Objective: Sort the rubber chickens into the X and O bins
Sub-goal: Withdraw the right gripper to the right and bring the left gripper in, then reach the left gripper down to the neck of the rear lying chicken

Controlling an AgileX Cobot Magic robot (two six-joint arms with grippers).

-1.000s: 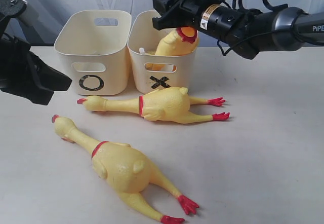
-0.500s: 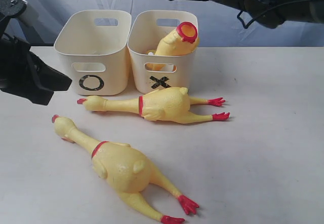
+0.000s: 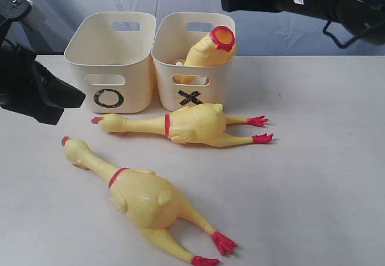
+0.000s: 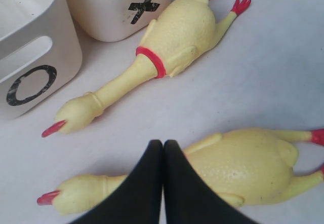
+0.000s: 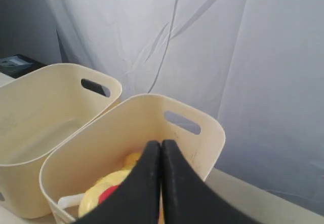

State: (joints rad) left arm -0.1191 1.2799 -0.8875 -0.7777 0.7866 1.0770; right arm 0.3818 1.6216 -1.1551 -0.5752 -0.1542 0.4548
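Observation:
Two cream bins stand side by side at the back, the O bin (image 3: 133, 67) left of the X bin (image 3: 215, 88). A headless rubber chicken (image 3: 207, 50) leans in the X bin, its red-rimmed neck hole up. Two whole rubber chickens lie on the table: one (image 3: 189, 124) just in front of the bins, one (image 3: 144, 197) nearer the front edge. My right gripper (image 3: 224, 2) hangs shut and empty, high and to the right of the X bin (image 5: 205, 143). My left gripper (image 4: 163, 143) is shut and empty above the front chicken (image 4: 253, 163).
A grey cloth backdrop (image 5: 253, 57) hangs behind the bins. The left arm's black body (image 3: 33, 88) stands at the left edge beside the O bin. Bare white table (image 3: 325, 157) spreads to the right of the chickens.
The right gripper has let go of the headless chicken, shut, and drawn back up and to the right. The chicken stays leaning in the X bin. The left arm has not moved.

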